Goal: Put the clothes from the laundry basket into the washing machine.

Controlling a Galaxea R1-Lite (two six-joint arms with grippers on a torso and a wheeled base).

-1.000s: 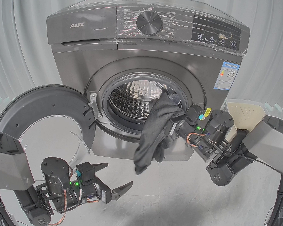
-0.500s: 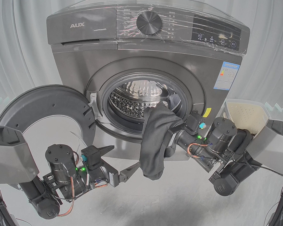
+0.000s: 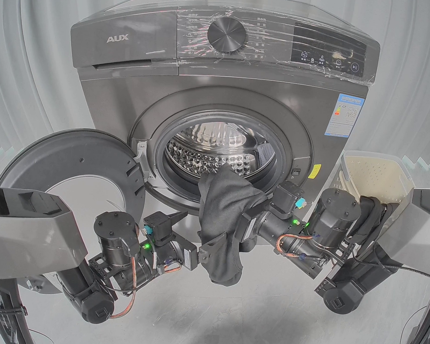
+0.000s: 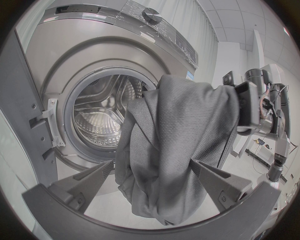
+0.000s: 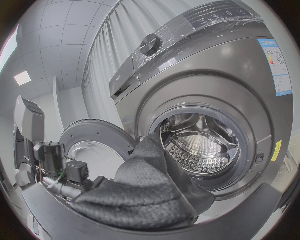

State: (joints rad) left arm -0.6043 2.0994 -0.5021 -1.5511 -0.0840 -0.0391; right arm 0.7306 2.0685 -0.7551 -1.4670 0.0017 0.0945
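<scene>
Presently the right end effector [image 3: 243, 222] pinches the dark garment [image 3: 225, 208] before the washing machine's [image 3: 219, 85] open drum, above the grey floor [image 3: 266, 305]. The left end effector [image 4: 150, 164] is spread astride it. Pale curtains [image 3: 408, 84] hang behind.

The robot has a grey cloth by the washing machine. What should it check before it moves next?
1. Door open: ok, swung wide to the side.
2. Drum has room: ok, the part in sight looks bare.
3. Cloth inside the drum: not ok, it hangs outside, in front of the opening.
4. Left gripper ready to help: ok, open, one finger on each side of the cloth's lower part.
5. Right gripper has a firm hold: ok, the cloth hangs from its fingers.
</scene>
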